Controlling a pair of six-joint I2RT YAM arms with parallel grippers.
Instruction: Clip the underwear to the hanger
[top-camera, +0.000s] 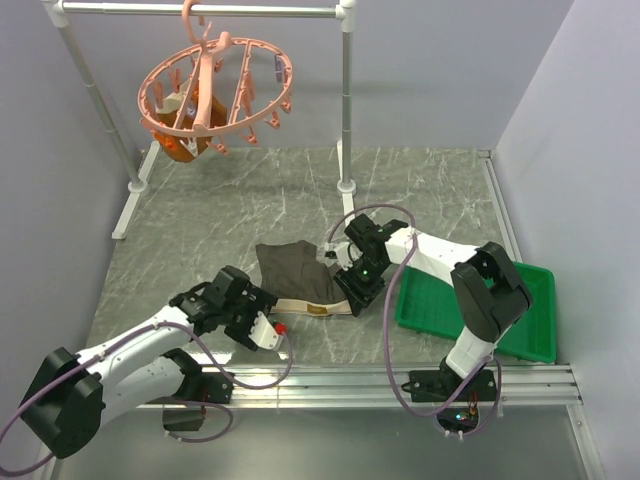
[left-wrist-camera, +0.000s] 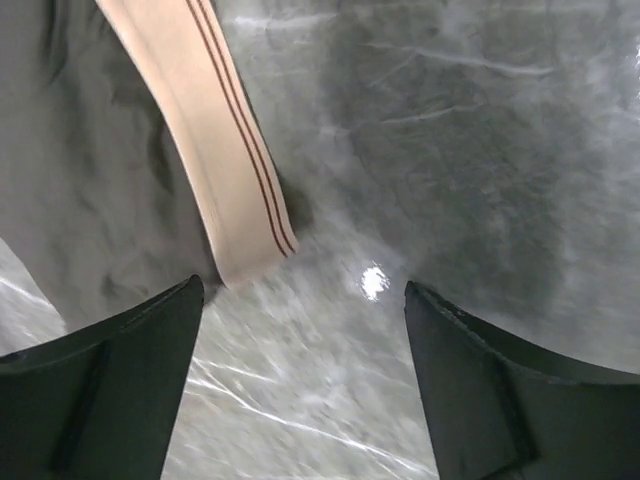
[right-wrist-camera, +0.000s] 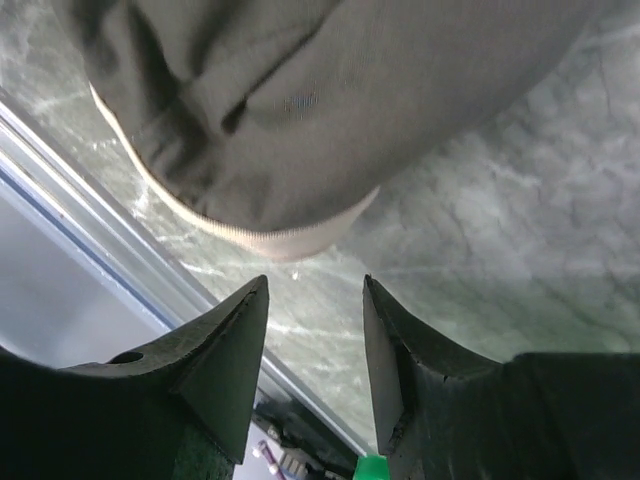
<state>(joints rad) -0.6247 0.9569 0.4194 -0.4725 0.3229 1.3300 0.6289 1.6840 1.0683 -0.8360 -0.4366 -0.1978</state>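
The grey marbled table (top-camera: 250, 200) runs under both of your arms, and the white-grey pipe rack (top-camera: 345, 110) stands at its far side, well beyond either gripper. The hanger (top-camera: 215, 90) hangs by its hook from the rack's top bar, far ahead of the left gripper. It is a salmon-pink ring with cross bars and a fringe of small clips, and an orange-brown garment (top-camera: 185, 145) already hangs under it. A green tray (top-camera: 430, 300) sits just outboard of the right gripper, partly under that arm.

The underwear (top-camera: 295, 270) lies flat on the table between your two grippers, nowhere near the ring. It is soft, dark olive-brown cloth, rumpled into shallow folds. Its light tan waistband (left-wrist-camera: 225, 170) runs along the near edge and carries two thin dark stripes (clear only in the left wrist view).

Your left gripper (top-camera: 268, 335) is at the near left corner of the garment with its jaws wide apart. In its own view the gap (left-wrist-camera: 300, 290) shows only bare table, and the end of the waistband stops just ahead of one finger (left-wrist-camera: 130, 350). I can't tell whether that finger touches the cloth.

Your right gripper (top-camera: 352, 295) is at the garment's right edge. Its jaws stand partly apart and hold nothing — from the wrist (right-wrist-camera: 315, 285) the folded edge of the underwear (right-wrist-camera: 300, 110), rimmed in tan, lies just beyond the fingertips (right-wrist-camera: 250, 300).
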